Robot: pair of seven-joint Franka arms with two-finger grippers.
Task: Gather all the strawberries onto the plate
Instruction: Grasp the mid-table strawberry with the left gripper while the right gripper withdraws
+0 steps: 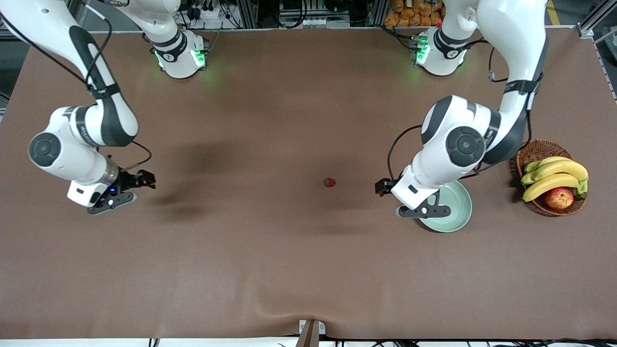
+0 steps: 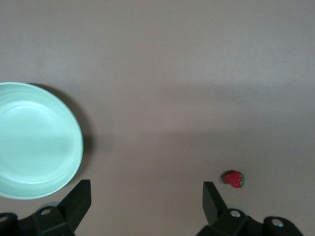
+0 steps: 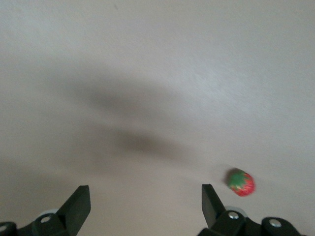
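Observation:
One small red strawberry [image 1: 329,182] with a green cap lies on the brown table near its middle; it also shows in the left wrist view [image 2: 234,178] and the right wrist view [image 3: 241,182]. The pale mint-green plate [image 1: 455,202] sits toward the left arm's end, partly hidden under the left hand, and its dish [image 2: 34,140] holds nothing. My left gripper [image 1: 384,186] hangs open over the table between plate and strawberry, its jaws [image 2: 146,196] empty. My right gripper [image 1: 144,179] hangs open and empty [image 3: 146,196] over the table toward the right arm's end, well away from the berry.
A brown wicker basket [image 1: 530,149] with bananas [image 1: 554,176] and a red-yellow apple [image 1: 559,197] stands beside the plate at the left arm's end. A small bracket [image 1: 311,330] sits at the table edge nearest the front camera.

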